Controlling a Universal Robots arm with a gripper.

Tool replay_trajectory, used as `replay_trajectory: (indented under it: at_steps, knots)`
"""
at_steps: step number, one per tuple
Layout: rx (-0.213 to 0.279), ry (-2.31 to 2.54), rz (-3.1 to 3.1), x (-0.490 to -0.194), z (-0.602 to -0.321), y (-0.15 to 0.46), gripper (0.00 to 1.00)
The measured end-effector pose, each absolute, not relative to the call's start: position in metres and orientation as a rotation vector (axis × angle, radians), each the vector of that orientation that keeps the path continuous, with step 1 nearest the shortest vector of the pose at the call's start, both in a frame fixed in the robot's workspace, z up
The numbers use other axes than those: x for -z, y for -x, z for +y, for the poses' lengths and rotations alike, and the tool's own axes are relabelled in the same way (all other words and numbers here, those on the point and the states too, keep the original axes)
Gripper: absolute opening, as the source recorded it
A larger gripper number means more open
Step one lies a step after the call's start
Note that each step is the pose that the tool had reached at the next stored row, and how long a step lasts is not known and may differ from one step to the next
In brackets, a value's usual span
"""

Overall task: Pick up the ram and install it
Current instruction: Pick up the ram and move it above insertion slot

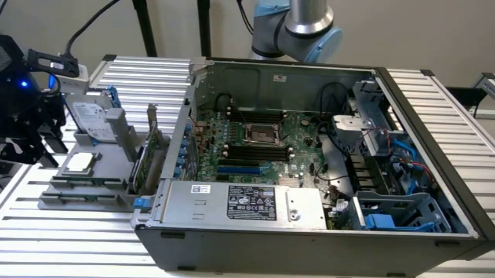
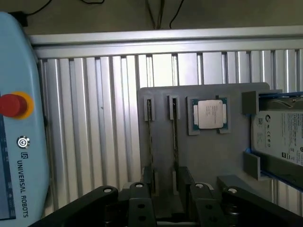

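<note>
Hovering above the ram [image 2: 174, 132], the fingers [image 2: 140, 203] stand spread apart.

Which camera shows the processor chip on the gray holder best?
The wrist view: it faces the processor chip squarely, its whole silver lid visible in the gray holder. The exterior view shows the chip obliquely, at that view's left, beside the hard drive.

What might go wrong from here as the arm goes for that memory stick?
The memory stick stands edge-on close beside what looks like a second one in the gray holder; the open gripper might catch both. The bare processor lies right next to them and might get bumped. In the computer case, the memory slots are narrow, so a tilted stick may jam.
</note>
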State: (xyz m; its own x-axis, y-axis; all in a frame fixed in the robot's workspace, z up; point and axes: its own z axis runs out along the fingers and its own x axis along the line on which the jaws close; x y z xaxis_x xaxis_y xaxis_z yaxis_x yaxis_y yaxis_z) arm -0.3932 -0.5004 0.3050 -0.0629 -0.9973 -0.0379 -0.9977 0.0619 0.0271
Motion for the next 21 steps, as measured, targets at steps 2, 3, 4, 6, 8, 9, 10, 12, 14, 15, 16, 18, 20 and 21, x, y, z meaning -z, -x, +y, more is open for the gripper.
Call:
replay_trajectory:
  at_steps: [2,3,4,6,8,9,10,12,14,15,16,18,20,21]
  knots:
    - [-0.072,2.145,2.282,-0.301,-0.5,0.393,0.36]
    - [-0.072,2.146,2.281,-0.3,-0.5,0.393,0.36]
    - [-0.072,2.146,2.281,-0.298,-0.5,0.393,0.36]
    - [-0.072,2.148,2.279,-0.294,-0.5,0.393,0.36]
    - [-0.072,2.149,2.278,-0.29,-0.5,0.393,0.36]
    - [-0.072,2.15,2.277,-0.289,-0.5,0.393,0.36]
    - [-0.072,2.151,2.277,-0.287,-0.5,0.393,0.36]
    - [-0.072,2.152,2.275,-0.283,-0.5,0.393,0.36]
    - [-0.072,2.154,2.274,-0.28,-0.5,0.393,0.36]
    - [-0.072,2.155,2.273,-0.278,-0.5,0.393,0.36]
    - [-0.072,2.155,2.272,-0.276,-0.5,0.393,0.36]
    - [-0.072,2.157,2.271,-0.272,-0.5,0.393,0.36]
    - [-0.072,2.158,2.27,-0.269,-0.5,0.393,0.36]
    - [-0.072,2.159,2.269,-0.267,-0.501,0.393,0.36]
